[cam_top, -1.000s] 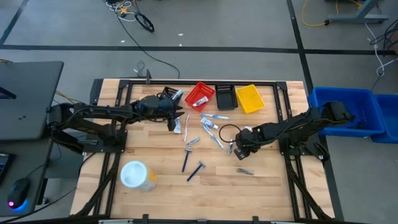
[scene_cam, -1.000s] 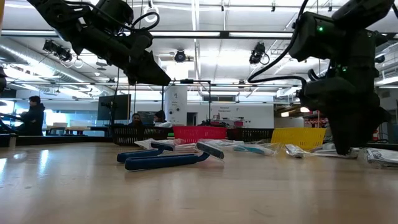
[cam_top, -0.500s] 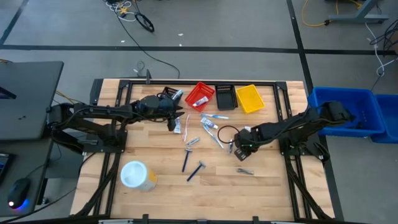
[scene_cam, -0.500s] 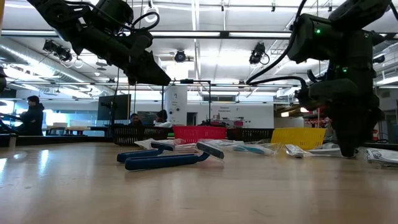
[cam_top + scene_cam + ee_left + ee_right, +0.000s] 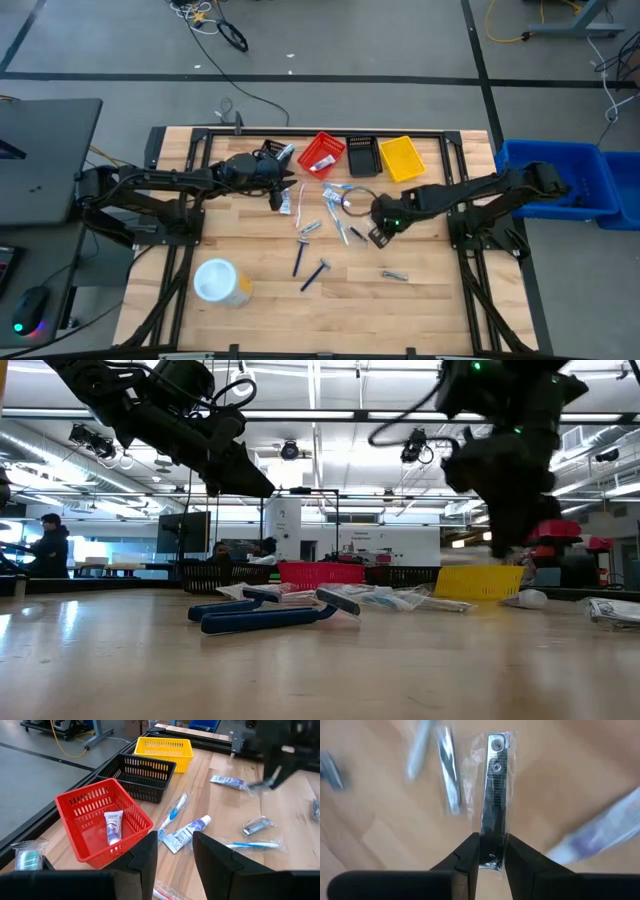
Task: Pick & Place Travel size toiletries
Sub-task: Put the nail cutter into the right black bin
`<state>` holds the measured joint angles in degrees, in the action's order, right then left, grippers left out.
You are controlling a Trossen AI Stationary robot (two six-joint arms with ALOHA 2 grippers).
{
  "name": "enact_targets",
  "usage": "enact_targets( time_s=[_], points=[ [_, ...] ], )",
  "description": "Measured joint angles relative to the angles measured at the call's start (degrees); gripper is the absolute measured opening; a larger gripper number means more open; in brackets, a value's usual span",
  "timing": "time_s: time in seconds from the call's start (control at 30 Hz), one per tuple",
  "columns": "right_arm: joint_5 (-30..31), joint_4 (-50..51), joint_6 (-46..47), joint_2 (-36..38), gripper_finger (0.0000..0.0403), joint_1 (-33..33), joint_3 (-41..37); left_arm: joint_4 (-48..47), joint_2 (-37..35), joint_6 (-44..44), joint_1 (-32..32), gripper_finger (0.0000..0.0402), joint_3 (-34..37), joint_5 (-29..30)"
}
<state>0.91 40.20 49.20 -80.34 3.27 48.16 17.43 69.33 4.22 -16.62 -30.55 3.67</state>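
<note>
your right gripper (image 5: 490,851) is clenched on a wrapped clipper (image 5: 495,795), lifted over mid-table: the carry step, i judge. next you'd need to pick a basket, perhaps the red one (image 5: 322,152). left gripper (image 5: 174,851) waits parted. wooden table (image 5: 250,240); open workshop behind.

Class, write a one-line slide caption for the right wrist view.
Right end effector shut on a silvery metal nail clipper in clear plastic wrap, lifted above the light wooden table.
</note>
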Motion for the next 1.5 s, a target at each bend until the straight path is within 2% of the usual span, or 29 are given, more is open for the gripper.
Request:
enact_targets(
  time_s=[0.27, 0.5, 0.7, 0.9, 1.07, 1.13, 1.2, 1.5],
  points=[
    [10.56, -3.80, -15.24, 1.65, 0.0083, -10.25, 4.17, 0.00, 0.00, -0.10, -0.01, 0.0130, -0.02, -0.02],
    [8.04, -12.50, -26.93, 1.47, 0.0083, -23.82, 4.38, 0.01, 0.01, -0.10, -0.01, 0.0130, -0.02, -0.03],
    [6.71, -17.43, -33.14, -2.14, 0.0083, -31.33, 4.38, 0.02, 0.01, -0.37, -0.02, 0.0130, -0.02, -0.02],
    [4.63, -21.04, -35.15, -9.40, 0.0083, -34.25, 4.38, 0.04, 0.01, -0.34, -0.01, 0.0130, -0.02, -0.01],
    [4.36, -21.62, -35.33, -13.20, 0.0084, -36.68, 4.38, 0.02, 0.01, -0.34, 0.00, 0.0130, -0.02, -0.01],
    [2.49, -21.61, -36.10, -14.11, 0.0088, -37.41, 4.38, 0.02, 0.01, -0.34, 0.00, 0.0130, -0.02, -0.01],
    [0.47, -21.63, -37.50, -14.81, 0.0098, -37.78, 4.38, 0.02, 0.01, -0.39, -0.02, 0.0130, -0.02, -0.01],
    [0.86, -23.14, -39.72, -16.32, 0.0164, -37.81, 4.38, 0.02, 0.01, -0.45, -0.02, 0.0130, -0.02, 0.03]
  ],
)
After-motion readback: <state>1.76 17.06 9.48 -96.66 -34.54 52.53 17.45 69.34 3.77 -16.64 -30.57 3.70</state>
